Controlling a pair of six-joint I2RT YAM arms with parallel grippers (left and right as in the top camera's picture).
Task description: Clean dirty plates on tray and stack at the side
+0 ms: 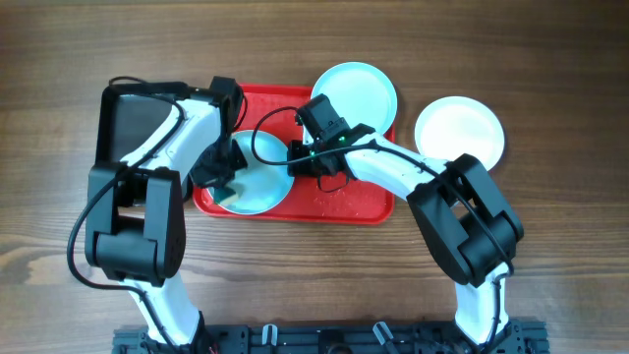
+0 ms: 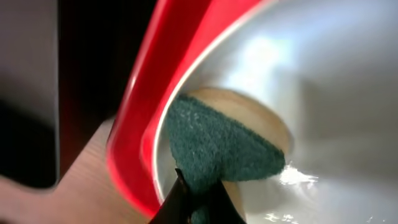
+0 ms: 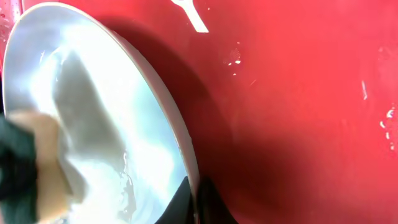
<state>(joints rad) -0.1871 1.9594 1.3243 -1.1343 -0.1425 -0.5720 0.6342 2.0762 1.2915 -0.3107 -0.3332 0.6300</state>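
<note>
Red tray [image 1: 344,204] carries one pale-blue plate [image 1: 263,179] on its left half. The left gripper [image 2: 193,200] is closed on a green-faced sponge [image 2: 217,146] resting on it; the right gripper [image 3: 196,200] clamps its rim. A second blue plate [image 1: 356,90] overlaps the tray's far corner; the white plate [image 1: 459,128] lies on the table [image 1: 560,246].

A red tray [image 1: 354,202] lies in the middle of the wooden surface [image 1: 314,285]. A pale-blue plate [image 1: 257,182] sits in its left half, with the left hand [image 1: 222,187] at the plate's left edge and the right hand [image 1: 301,165] at its right edge. A second pale-blue plate [image 1: 359,90] overlaps the tray's far right corner. A white plate [image 1: 459,128] rests on the surface just right of the tray, and a black tray [image 1: 123,113] lies to the left.
</note>
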